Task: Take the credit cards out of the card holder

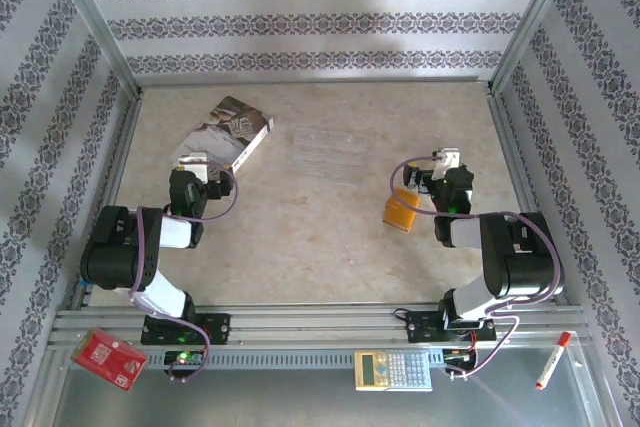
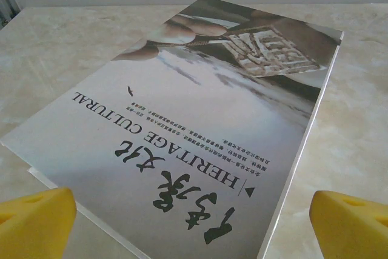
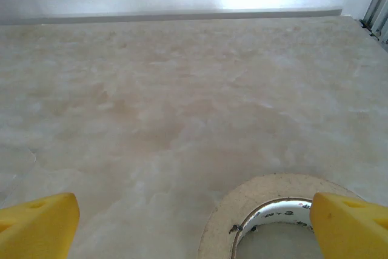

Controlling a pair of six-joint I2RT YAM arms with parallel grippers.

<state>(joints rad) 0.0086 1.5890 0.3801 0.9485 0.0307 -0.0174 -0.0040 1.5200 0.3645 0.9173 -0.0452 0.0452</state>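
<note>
The small orange bifold card holder [image 1: 402, 211] lies on the pale marbled table [image 1: 320, 247], right of centre and just beside the right arm's wrist, on its inner side. From above it reads as a single orange slab, so it appears to be folded shut. The credit cards are hidden and are judged to be tucked inside it. The right gripper [image 3: 194, 225] stands released, its yellow fingertips [image 3: 36, 219] spread wide. It looks past a beige roll of tape [image 3: 267, 201] lying on the table close to its right finger, and nothing is clamped. The left gripper [image 2: 194, 225] is equally spread and empty. It hangs over the near end of a large white glossy booklet [image 2: 200, 125], printed with a grey photograph and black lettering, which lies on the far left of the table, well apart from the card holder. By this showing the task has hardly begun. Neither gripper touches the card holder, so reaching it, opening it and drawing out each card all remain to be done.
</note>
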